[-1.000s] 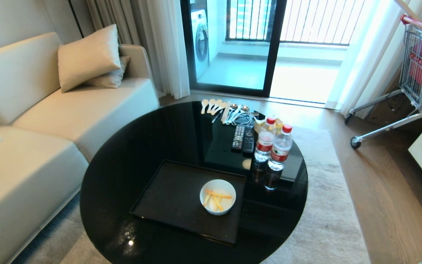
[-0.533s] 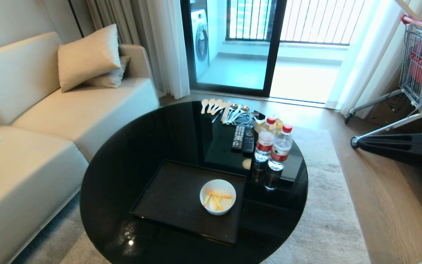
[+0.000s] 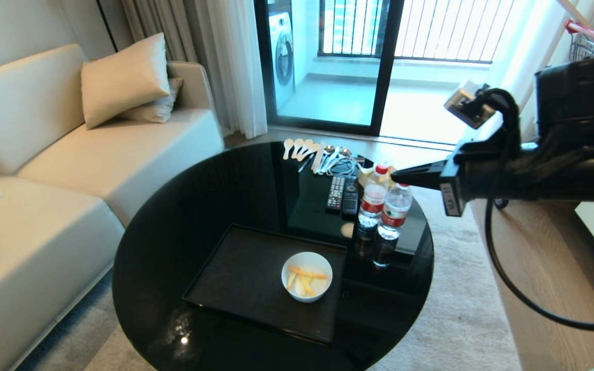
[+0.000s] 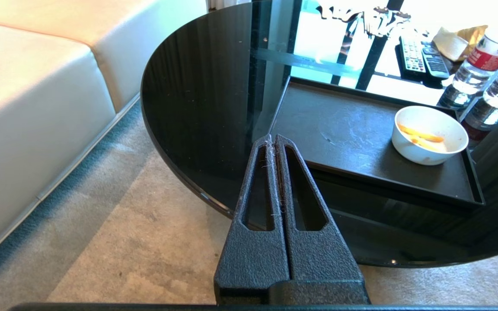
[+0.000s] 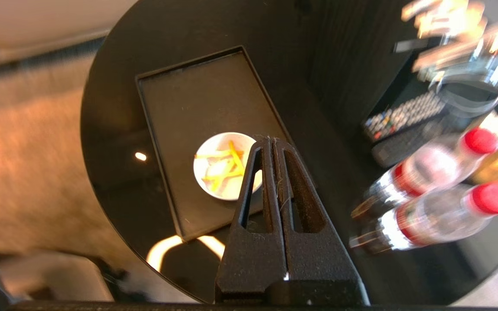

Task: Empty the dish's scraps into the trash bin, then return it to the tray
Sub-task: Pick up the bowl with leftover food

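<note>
i've got the dish (image 3: 307, 275) sitting inside the tray (image 3: 245, 278), tucked toward the tray's right edge and nearer its far right corner than the near one. the scraps (image 3: 304, 278), a few yellow-orange sticks, lie loose in the bottom of the dish. the tray rests on the round black table (image 3: 188, 206), toward the table's near edge. two water bottles (image 3: 385, 208) with red caps stand just beyond the tray's far right corner, side by side, with two remotes (image 3: 342, 194) flat beside them and a row of spoons (image 3: 310, 150) at the table's far edge.

my right gripper (image 3: 397, 178) is up in the air on the right, pointing left, its tip over the bottle caps and well above the table; its fingers are pressed flat together with nothing between them. from its wrist camera i look down on the dish and tray. my left gripper (image 4: 273, 140) hangs low off the table's near edge, fingers also pressed together and empty, touching nothing.

i can't see the trash bin from any camera.
</note>
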{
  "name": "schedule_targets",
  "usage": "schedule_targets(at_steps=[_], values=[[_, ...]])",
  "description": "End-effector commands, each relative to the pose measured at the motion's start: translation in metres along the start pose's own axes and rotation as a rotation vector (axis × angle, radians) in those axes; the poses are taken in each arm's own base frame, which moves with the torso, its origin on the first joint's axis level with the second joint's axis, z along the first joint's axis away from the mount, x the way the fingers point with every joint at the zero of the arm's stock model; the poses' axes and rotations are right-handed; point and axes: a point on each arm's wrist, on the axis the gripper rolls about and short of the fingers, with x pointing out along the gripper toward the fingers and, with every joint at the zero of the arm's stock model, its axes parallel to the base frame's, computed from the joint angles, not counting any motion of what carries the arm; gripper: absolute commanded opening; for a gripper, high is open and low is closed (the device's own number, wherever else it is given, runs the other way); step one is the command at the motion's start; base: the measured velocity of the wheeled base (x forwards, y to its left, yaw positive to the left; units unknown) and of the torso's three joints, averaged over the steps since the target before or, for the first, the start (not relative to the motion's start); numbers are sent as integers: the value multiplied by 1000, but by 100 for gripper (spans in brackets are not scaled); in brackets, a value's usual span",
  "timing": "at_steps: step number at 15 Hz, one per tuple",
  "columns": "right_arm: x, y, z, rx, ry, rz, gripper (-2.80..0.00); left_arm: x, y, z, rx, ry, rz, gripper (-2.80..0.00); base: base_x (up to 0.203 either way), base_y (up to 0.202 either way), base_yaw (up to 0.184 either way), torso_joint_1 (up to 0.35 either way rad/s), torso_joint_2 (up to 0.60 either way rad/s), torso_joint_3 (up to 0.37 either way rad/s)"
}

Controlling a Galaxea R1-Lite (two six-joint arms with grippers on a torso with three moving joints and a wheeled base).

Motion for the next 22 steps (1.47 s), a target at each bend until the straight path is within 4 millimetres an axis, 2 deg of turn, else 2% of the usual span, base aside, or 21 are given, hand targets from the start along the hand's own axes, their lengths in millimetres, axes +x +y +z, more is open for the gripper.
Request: schedule_targets(at_steps=[1, 3, 6, 7, 9, 11, 15, 18, 19, 22], values=[[51, -8, -13, 250, 90, -74, -280, 0, 0, 0, -1, -1, 0, -280, 0, 0, 0, 0, 0, 0], [83, -1, -24, 447, 164, -186, -280, 0, 0, 0, -1, -1, 0, -280, 0, 0, 0, 0, 0, 0], [110, 17, -51, 675, 324, -325, -280, 0, 0, 0, -1, -1, 0, -280, 0, 0, 0, 0, 0, 0], [117, 20, -63, 702, 387, -360, -280, 0, 0, 0, -1, -1, 0, -280, 0, 0, 0, 0, 0, 0], [126, 23, -84, 719, 498, -444, -280, 0, 0, 0, -1, -1, 0, -280, 0, 0, 0, 0, 0, 0], [133, 29, -93, 707, 544, -460, -280, 0, 0, 0, -1, -1, 0, -280, 0, 0, 0, 0, 0, 0], [153, 52, -101, 673, 589, -440, -280, 0, 0, 0, -1, -1, 0, -280, 0, 0, 0, 0, 0, 0], [171, 57, -100, 657, 615, -466, -280, 0, 0, 0, -1, -1, 0, -280, 0, 0, 0, 0, 0, 0], [176, 58, -100, 655, 626, -470, 0, 0, 0, 0, -1, -1, 0, -280, 0, 0, 0, 0, 0, 0], [192, 60, -100, 654, 608, -481, 0, 0, 0, 0, -1, -1, 0, -280, 0, 0, 0, 0, 0, 0]])
